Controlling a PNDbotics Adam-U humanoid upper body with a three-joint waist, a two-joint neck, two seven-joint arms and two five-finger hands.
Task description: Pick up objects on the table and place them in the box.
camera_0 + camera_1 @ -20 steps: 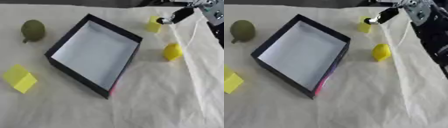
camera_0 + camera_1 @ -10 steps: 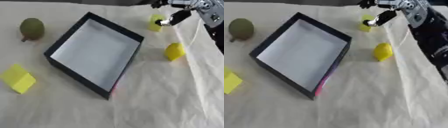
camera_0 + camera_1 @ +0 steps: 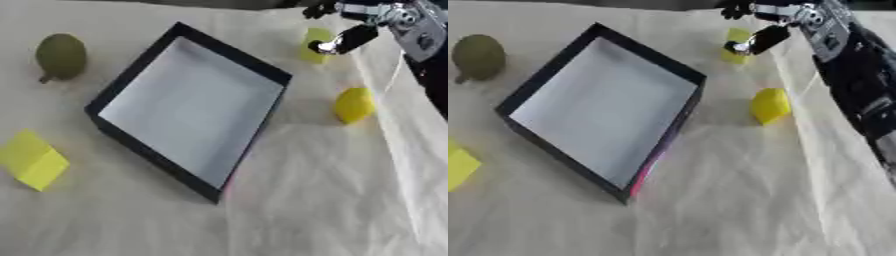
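A black box with a white inside lies askew in the middle of the cream cloth. A small pale yellow block sits behind the box's far right corner. My right hand comes in from the upper right and hangs over that block. One black fingertip is over the block and other fingers are spread beyond it, so the hand is open. A rounded yellow piece lies right of the box. A dark green pear-like fruit and a yellow cube lie left of it.
The cream cloth is wrinkled, with a raised fold running down the right side. My dark right arm fills the right edge of the right eye view. A dark strip shows along the table's far edge.
My right hand has lowered toward the small yellow block. The other objects and the box have stayed in place.
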